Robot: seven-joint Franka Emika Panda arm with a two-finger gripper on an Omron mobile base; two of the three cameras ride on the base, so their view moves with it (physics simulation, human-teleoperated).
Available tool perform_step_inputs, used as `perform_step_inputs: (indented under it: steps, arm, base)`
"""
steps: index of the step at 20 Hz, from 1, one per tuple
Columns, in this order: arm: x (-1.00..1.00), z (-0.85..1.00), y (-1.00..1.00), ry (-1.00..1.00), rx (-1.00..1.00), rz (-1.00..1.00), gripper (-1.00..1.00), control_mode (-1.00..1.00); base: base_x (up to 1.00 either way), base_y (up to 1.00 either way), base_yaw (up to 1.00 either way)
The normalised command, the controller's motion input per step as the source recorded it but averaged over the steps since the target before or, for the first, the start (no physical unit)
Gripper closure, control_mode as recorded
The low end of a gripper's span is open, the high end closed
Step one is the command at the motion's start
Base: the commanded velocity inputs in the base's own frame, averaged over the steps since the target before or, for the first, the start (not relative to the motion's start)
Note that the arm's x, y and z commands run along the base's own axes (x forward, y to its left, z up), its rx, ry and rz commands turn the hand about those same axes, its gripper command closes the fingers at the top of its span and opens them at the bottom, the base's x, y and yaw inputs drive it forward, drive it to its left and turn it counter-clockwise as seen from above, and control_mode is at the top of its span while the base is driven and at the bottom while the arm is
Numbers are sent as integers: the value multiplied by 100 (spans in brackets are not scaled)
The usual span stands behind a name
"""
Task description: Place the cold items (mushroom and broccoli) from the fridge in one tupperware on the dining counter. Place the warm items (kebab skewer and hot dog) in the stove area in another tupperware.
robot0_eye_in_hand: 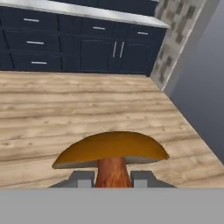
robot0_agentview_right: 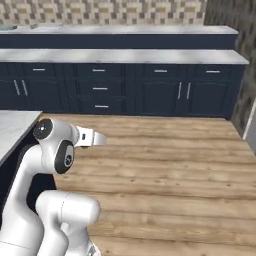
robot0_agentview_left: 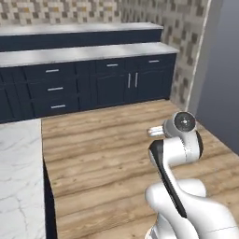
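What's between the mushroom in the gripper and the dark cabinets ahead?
Only bare wood floor. In the hand view the mushroom, held by its stem in the gripper, faces the cabinets across open planks.

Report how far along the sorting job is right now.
Done: nothing visibly packed yet. In hand: the gripper is shut on the mushroom by its stem, carried above the wooden floor. Left: drop it in a tupperware on the dining counter, then the broccoli, kebab skewer and hot dog.
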Motion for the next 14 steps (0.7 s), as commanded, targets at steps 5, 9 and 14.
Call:
perform_step_inputs:
  steps: [5,9,14]
  arm:
    - [0,0,0,0,0,0,100,100]
    - [0,0,0,0,0,0,100,100]
    - [0,0,0,0,0,0,100,100]
  base:
    - [100,0,37]
    - [100,0,25]
    - [100,0,17]
